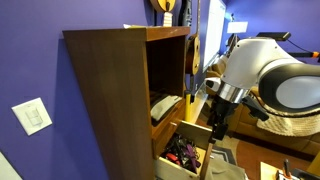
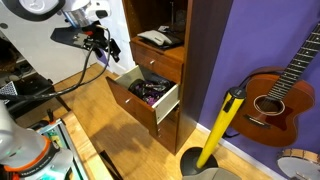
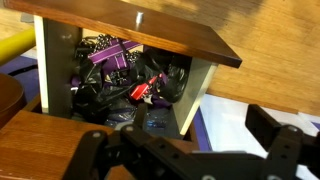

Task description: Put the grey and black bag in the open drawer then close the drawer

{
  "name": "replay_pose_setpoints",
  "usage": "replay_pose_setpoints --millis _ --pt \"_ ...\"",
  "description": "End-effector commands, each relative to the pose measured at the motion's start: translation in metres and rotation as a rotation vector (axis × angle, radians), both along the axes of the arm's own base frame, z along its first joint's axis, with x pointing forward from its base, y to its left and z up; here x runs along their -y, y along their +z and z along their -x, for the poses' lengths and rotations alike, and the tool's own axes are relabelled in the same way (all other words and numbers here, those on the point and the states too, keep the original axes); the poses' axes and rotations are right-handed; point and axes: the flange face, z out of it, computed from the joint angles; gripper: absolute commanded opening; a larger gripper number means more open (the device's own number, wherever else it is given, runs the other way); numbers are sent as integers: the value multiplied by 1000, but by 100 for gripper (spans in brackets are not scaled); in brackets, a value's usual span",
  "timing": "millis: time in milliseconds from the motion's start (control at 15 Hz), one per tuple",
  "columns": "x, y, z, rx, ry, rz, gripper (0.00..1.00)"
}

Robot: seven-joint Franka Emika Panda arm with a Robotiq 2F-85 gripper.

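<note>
Shelf level is where the grey and black bag (image 2: 158, 38) lies, flat inside the wooden cabinet (image 1: 105, 90) above the open drawer (image 2: 128, 98), not yet picked up. The jaws hang in front of the cabinet, spread wide and empty in the wrist view, facing the drawer's tangle of straps and black plastic (image 3: 110, 85) rather than the bag. From the jaws the bag lies further in and perhaps slightly higher, so a reach into the shelf looks due; its long axis I cannot tell.
</note>
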Motion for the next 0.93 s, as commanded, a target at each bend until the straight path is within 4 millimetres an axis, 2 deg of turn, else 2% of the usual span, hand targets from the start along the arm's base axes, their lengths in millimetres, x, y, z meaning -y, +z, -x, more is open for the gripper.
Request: replay_pose_setpoints --millis 0,333,400,867 --pt "0 0 -4 -5 5 0 100" --pt "0 -1 -9 -11 10 0 100" --pt "4 -1 -12 -2 3 -18 100" --pt "85 19 -24 57 -184 -128 100"
